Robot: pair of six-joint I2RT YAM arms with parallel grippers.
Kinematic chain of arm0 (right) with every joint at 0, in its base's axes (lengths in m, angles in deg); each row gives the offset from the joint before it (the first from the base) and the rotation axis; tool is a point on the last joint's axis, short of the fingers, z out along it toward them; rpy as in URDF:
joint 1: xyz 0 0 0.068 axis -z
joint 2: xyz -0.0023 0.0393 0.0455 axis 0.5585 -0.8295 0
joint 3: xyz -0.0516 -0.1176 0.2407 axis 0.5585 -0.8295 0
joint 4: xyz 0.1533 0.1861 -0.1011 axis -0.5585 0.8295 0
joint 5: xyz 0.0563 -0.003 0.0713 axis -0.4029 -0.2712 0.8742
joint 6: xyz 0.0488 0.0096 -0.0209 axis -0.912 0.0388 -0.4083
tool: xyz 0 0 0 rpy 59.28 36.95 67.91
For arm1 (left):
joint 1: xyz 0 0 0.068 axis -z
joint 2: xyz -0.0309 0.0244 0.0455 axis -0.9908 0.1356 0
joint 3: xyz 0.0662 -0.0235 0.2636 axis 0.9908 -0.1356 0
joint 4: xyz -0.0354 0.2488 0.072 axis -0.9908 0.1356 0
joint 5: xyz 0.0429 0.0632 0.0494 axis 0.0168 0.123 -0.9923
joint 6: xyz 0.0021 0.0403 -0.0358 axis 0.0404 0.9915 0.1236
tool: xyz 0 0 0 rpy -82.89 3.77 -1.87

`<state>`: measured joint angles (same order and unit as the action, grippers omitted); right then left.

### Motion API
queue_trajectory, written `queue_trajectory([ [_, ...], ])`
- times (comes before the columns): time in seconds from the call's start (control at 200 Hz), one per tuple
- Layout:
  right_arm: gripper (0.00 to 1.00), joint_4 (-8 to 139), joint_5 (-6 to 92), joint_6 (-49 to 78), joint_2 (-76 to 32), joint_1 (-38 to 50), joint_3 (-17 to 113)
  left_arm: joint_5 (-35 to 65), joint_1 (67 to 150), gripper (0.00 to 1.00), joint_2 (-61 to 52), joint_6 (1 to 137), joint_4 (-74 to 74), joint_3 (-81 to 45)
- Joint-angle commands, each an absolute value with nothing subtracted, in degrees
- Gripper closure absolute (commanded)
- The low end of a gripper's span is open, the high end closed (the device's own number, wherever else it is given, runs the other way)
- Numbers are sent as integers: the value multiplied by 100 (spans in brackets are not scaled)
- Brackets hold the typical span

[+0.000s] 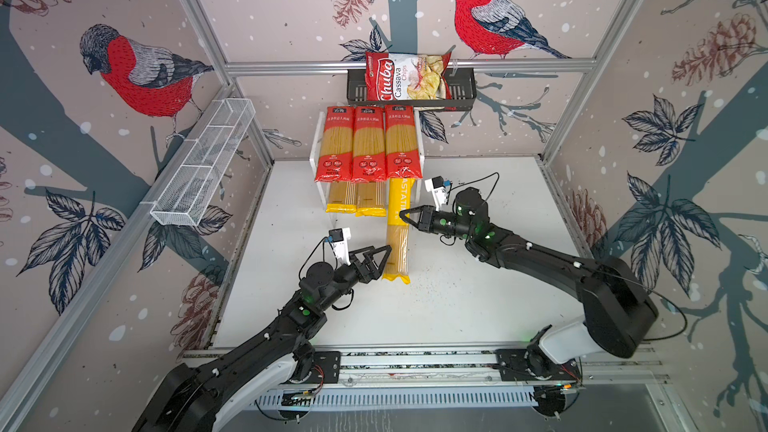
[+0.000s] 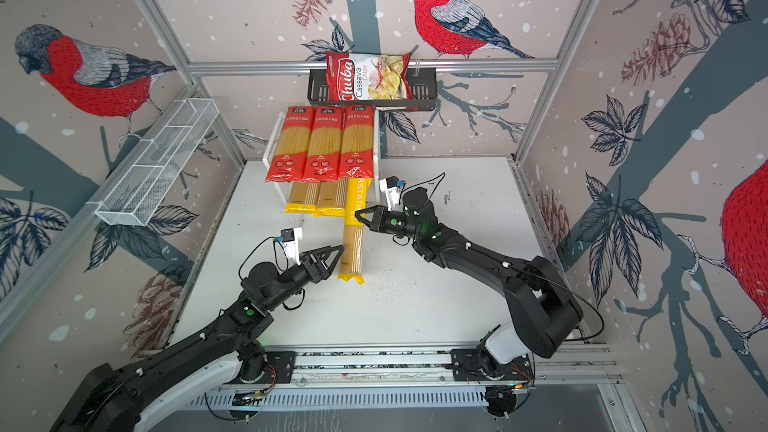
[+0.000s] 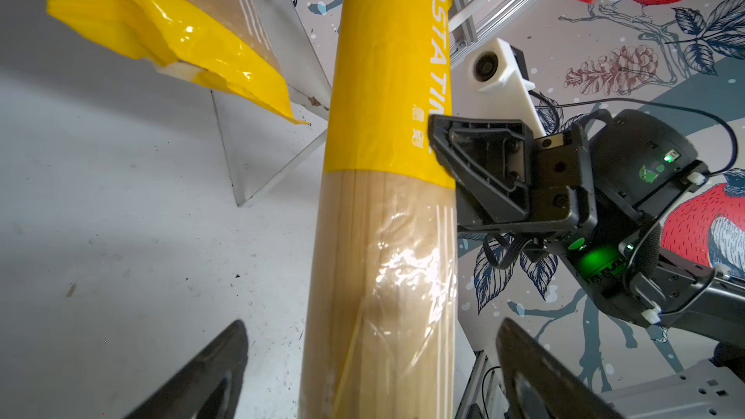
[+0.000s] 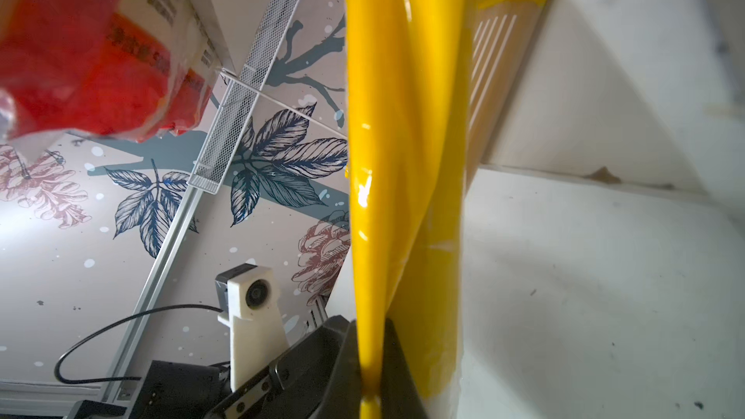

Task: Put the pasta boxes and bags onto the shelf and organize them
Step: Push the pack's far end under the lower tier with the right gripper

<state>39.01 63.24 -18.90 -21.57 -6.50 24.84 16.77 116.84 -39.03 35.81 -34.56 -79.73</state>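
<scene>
Currently I am seating the third yellow spaghetti packet (image 1: 397, 238): half under the shelf's (image 1: 314, 141) right edge, half out in the air above the tabletop (image 1: 478, 284). Right pincer (image 1: 402, 214) pinches its yellow film; left pincer (image 1: 384, 261) stands wide beside its clear end. Next, I judge: push straight in.

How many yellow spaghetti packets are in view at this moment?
3. The left yellow packet and middle yellow packet lie on the lower level of the shelf; the third yellow packet sticks out above the table, pinched by the right gripper. Others could hide deeper inside.
</scene>
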Motion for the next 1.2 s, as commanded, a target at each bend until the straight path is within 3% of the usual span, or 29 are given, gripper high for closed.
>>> queue_trajectory([
  [0.0,100,2673,6790,-2304,-2364,-542,2650,1944,11563,8,-3646,3399,-4200,-8045],
  [0.255,100,2685,6682,-2734,-2758,-369,2726,2209,11559,16,-2962,2953,-4830,-8074],
  [0.61,95,2793,6401,-3337,-3114,-224,2598,2648,11561,42,-2174,2596,-5600,-8031],
  [0.735,95,2768,6367,-3441,-3148,-191,2580,2773,11561,47,-1944,2514,-5941,-8035],
  [0.801,95,2731,6368,-3496,-3160,-174,2571,2844,11561,42,-1878,2494,-6019,-8030],
  [0.971,96,2636,6485,-3602,-3190,-134,2605,2402,11530,14,-2088,2746,-5486,-8210],
  [1.191,96,2351,6580,-3881,-3238,-85,2591,2642,11517,12,-1804,2707,-4993,-7830],
])
